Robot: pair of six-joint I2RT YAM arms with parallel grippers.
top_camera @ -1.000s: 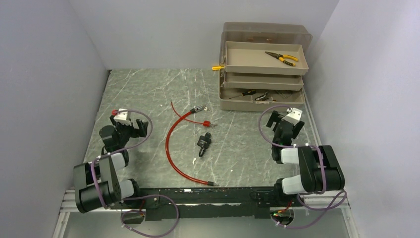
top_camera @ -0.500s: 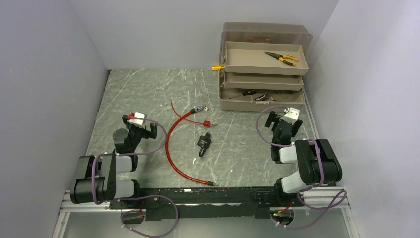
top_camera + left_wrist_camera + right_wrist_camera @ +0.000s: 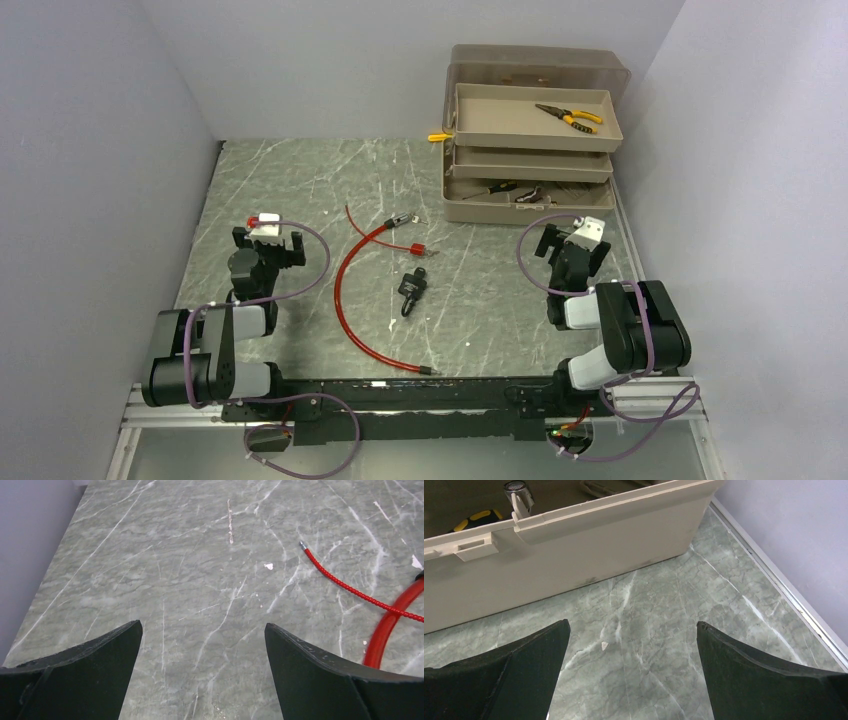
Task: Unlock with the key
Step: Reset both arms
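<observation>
Over the last second the left tool shifts only a little and turns to face up the desk, its fingers spread wide on nothing; the right tool barely shifts, also spread and empty. I judge this a repositioning.

The black padlock, with what looks like its key, lies well to the left tool's right and slightly nearer the bases, beyond the red cable.

Just ahead of the right tool stands the open tiered toolbox: yellow-handled pliers in its top tray, small tools in the bottom one.
</observation>
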